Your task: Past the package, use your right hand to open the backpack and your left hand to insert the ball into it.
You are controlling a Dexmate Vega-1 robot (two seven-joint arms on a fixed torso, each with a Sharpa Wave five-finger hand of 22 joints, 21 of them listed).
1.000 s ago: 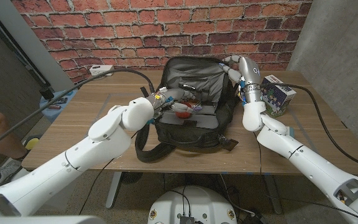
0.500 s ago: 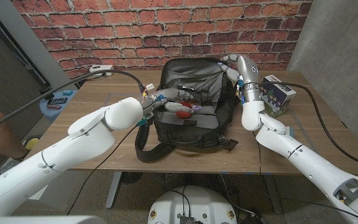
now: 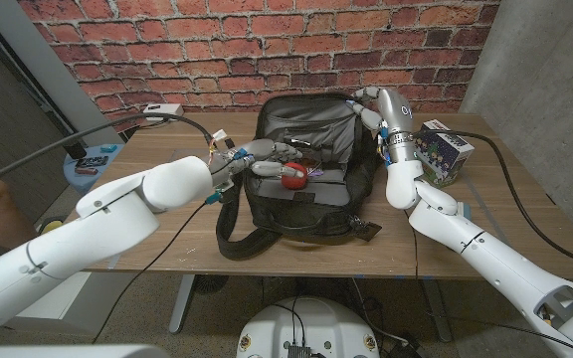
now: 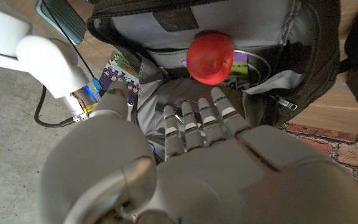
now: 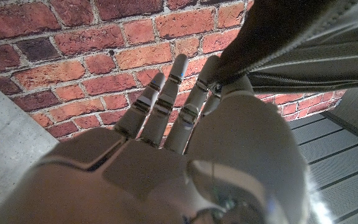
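Lying inside the open backpack, the red ball rests on the grey lining just beyond the left hand; in the left wrist view that hand's fingers reach toward the ball, straight and close together, holding nothing. The right hand grips the raised flap at the backpack's far right corner and holds it open. Beside the right forearm, a printed package stands on the wooden table. Black cables cross the table's left side.
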